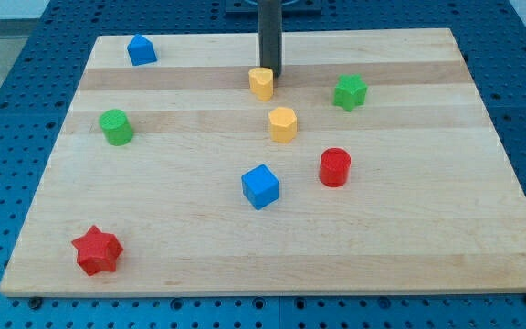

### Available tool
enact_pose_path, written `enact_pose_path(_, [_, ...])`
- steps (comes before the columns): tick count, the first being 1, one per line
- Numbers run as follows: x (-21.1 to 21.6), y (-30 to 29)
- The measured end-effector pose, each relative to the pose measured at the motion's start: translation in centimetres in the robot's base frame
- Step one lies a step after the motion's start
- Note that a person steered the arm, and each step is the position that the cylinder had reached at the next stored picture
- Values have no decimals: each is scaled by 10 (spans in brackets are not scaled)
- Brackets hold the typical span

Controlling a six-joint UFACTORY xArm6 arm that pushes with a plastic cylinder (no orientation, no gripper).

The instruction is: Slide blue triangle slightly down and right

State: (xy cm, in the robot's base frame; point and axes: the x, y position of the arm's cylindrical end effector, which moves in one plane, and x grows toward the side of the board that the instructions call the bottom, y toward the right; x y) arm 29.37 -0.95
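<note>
Tabletop (272, 247) wooden, blocks scattered. Blue triangle (142, 49) seen at view's top-left corner, well apart from my tip (270, 75), lying far left and slightly up. Tip touching upper yellow block (261, 82); no hand fitted, nothing held.

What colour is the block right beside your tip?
Yellow, touching distance just left-below my tip; shown in the camera view.

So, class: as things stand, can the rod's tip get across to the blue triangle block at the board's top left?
Probably yes. My tip sits by a yellow block, and the board between it and the blue triangle holds no blocks.
</note>
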Motion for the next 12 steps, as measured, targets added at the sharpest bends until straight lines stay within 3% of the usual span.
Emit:
enact_pose_path(2, [5,-7])
enact_pose_path(3, [-45,-13])
enact_pose_path(5, [-81,-177])
enact_pose_path(12, [-92,-213])
